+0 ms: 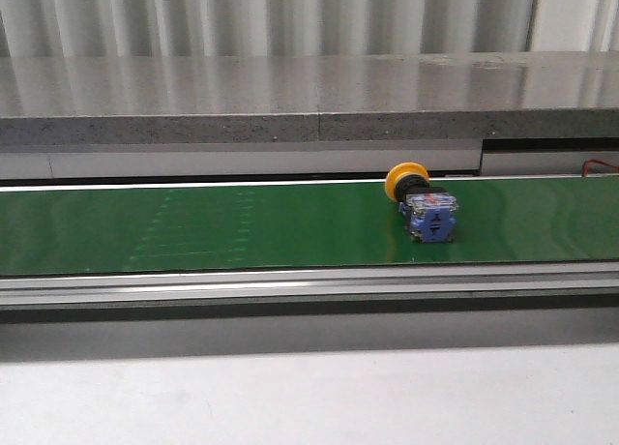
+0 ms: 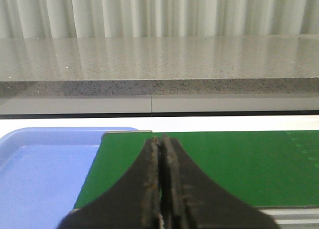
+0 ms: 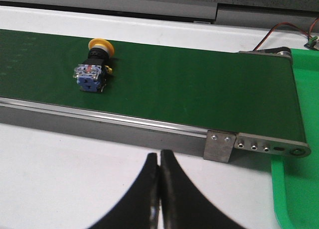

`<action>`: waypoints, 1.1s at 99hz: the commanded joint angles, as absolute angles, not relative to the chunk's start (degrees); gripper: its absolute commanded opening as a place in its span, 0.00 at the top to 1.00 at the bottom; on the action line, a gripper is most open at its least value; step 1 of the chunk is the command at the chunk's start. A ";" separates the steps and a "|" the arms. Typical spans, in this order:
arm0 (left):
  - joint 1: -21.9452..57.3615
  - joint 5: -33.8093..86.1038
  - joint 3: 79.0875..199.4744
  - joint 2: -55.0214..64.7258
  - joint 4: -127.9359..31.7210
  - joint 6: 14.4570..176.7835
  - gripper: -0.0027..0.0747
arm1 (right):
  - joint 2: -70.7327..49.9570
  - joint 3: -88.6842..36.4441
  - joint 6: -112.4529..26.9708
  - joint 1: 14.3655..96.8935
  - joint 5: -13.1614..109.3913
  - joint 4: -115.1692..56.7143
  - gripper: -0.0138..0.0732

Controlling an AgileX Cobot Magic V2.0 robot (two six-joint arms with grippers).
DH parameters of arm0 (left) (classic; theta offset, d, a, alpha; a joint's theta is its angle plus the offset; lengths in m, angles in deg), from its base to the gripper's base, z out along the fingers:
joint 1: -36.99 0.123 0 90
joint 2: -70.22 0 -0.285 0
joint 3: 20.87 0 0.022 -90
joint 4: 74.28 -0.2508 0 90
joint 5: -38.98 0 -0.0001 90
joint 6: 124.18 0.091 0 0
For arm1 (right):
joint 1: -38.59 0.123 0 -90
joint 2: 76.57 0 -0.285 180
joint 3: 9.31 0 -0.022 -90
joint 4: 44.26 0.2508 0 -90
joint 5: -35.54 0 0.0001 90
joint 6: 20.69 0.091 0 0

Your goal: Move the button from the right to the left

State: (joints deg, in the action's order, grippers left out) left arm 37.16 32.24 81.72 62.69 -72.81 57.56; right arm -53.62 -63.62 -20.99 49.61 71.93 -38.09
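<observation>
The left pincer (image 2: pixel 160 189) has its two dark fingers pressed together with nothing between them; it hangs over the left end of a green belt (image 2: pixel 209 164). Just beside that end lies a pale blue tray (image 2: pixel 40 174). The right pincer (image 3: pixel 159 194) is likewise pressed together and empty, hanging over the white counter (image 3: pixel 65 169) in front of the belt's near rail (image 3: pixel 114 120), close to the belt's right end, where a bright green tray (image 3: pixel 304 114) begins and thin red and black wires (image 3: pixel 281 29) run near the far corner.

The button (image 1: pixel 427 206) lies on its side on the belt, right of the middle and toward the far edge, its blue block facing forward and its orange cap pointing away. It is well apart from both pincers.

Behind the belt runs a white strip, then a long grey speckled stone ledge (image 1: pixel 290 102), and behind that a pale pleated curtain (image 1: pixel 271 14).
</observation>
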 commanded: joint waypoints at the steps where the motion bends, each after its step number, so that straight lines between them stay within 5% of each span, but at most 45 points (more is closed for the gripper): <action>1: 37.12 35.44 82.51 64.26 -72.74 57.19 0.99 | -53.13 -62.31 -21.41 49.79 67.48 -38.56 0.92; 76: 37.12 5.10 109.77 29.06 -72.36 57.66 0.97 | -53.13 -62.31 -21.41 49.79 67.52 -38.56 0.92; 85: 37.12 3.09 111.52 25.05 -71.29 57.66 0.81 | -53.13 -62.31 -21.41 49.79 67.52 -38.56 0.92; 102: 37.12 2.03 113.53 20.23 -70.24 57.66 0.28 | -53.13 -62.31 -21.41 49.79 67.52 -38.56 0.92; 109: 37.12 2.21 113.89 19.61 -70.24 57.66 0.13 | -53.13 -62.31 -21.41 49.79 67.52 -38.56 0.92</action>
